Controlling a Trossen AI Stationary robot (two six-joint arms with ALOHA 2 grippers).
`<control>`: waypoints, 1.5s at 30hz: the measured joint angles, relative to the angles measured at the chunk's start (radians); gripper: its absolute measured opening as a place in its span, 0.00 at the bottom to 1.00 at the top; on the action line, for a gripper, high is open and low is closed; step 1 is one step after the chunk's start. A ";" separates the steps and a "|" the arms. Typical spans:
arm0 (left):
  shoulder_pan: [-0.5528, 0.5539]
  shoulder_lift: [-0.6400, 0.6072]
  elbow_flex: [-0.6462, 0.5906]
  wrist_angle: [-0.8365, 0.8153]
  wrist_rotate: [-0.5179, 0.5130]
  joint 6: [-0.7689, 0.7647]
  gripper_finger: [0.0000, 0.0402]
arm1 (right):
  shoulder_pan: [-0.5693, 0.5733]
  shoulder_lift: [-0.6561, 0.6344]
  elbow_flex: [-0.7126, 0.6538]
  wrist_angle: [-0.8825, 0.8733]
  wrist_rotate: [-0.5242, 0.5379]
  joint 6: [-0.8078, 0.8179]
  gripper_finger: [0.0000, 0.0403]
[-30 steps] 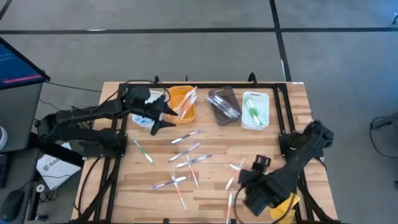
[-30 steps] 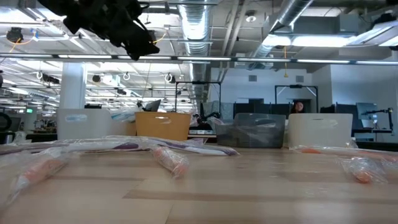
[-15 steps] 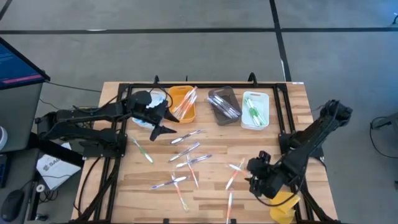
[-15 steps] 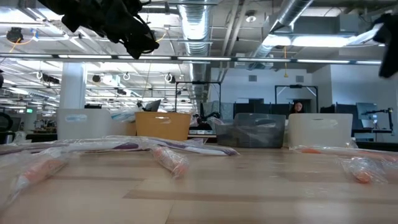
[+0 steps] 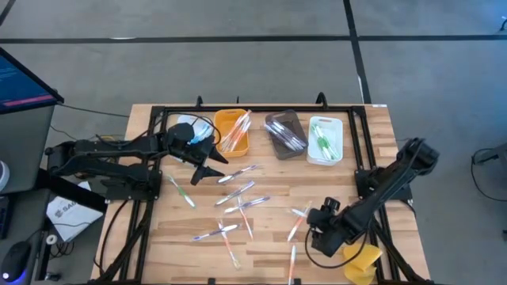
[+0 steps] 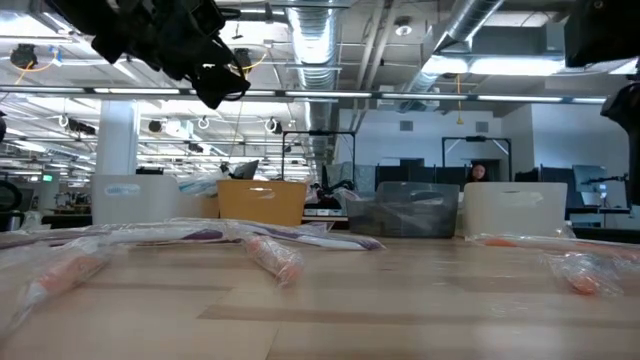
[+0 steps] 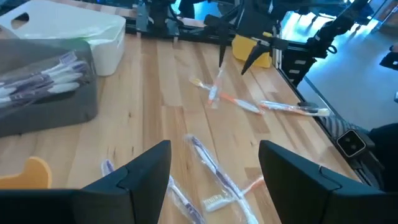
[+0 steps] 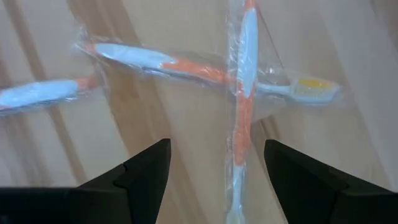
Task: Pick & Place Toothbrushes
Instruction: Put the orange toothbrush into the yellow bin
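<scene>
Where the table [image 5: 372, 127] is seen from overhead, the toothbrushes [image 5: 238, 198] are found scattered loose across its middle, with more laid in the orange tray [image 5: 231, 131], the grey tray [image 5: 285, 134] and the white tray [image 5: 325, 139] along the far edge; from the low view only blurred wrapped handles are made out in front of those three trays, and which is which cannot be told. The left gripper [image 5: 214, 162] is held above the wood just beside the orange tray, its fingers spread with nothing between them; the right gripper [image 5: 311, 231] is lowered near the front right, also spread and empty, close to a yellow lump [image 5: 361, 263] at the corner. In the right wrist view it is shown that two orange-and-white toothbrushes [image 8: 242, 93] lie crossed in clear wrappers, touching, beyond the open fingers [image 8: 146, 171]. A black frame [image 5: 261, 108] is set around the table; cables [image 5: 119, 229] trail at the left. Purple-handled ones [image 7: 211, 165] are seen in the left wrist view, sealed in film.
</scene>
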 joint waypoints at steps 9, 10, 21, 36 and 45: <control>0.000 0.000 -0.045 0.064 0.000 0.000 0.59 | -0.036 0.019 -0.016 -0.016 -0.056 0.000 0.63; 0.000 0.000 -0.049 0.066 0.000 0.000 0.59 | -0.040 0.018 -0.019 -0.017 -0.056 -0.003 0.63; -0.005 0.004 -0.059 0.118 0.000 0.001 0.59 | -0.051 0.031 -0.020 -0.003 -0.056 -0.007 0.63; -0.082 0.004 -0.058 0.167 0.000 0.003 0.59 | -0.087 0.171 -0.013 0.002 -0.089 -0.015 0.63; -0.093 0.004 -0.058 0.167 0.000 0.004 0.59 | -0.139 0.167 -0.014 0.007 -0.217 -0.025 0.63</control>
